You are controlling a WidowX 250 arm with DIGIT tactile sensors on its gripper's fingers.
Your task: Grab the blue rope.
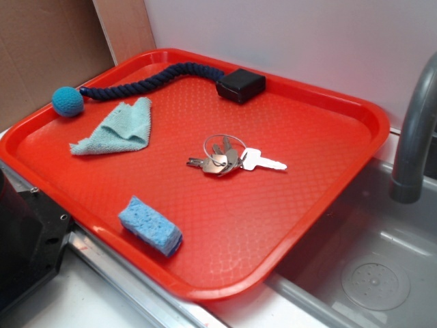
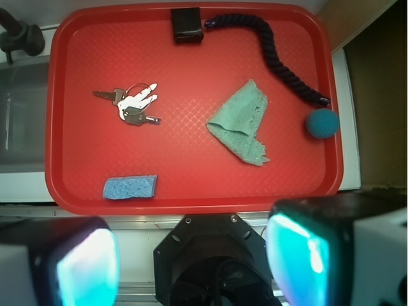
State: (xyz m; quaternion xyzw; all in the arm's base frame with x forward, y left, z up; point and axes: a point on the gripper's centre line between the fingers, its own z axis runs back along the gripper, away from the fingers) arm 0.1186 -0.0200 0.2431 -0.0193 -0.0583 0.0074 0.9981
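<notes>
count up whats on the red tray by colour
blue: 3, the blue rope, the teal ball by its end, and the blue sponge
light teal: 1, the folded cloth
black: 1, the small black box
silver: 1, the bunch of keys
total: 6

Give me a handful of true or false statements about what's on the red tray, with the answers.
1. The blue rope lies along the tray's edge, with a teal ball by one end. True.
2. The keys sit on the folded cloth. False: they lie apart from it on bare tray.
3. The pincer is shut on the rope. False: it is open, off the tray, holding nothing.
4. The blue sponge lies near a tray edge. True.
5. The black box is by the rope's other end. True.
</notes>
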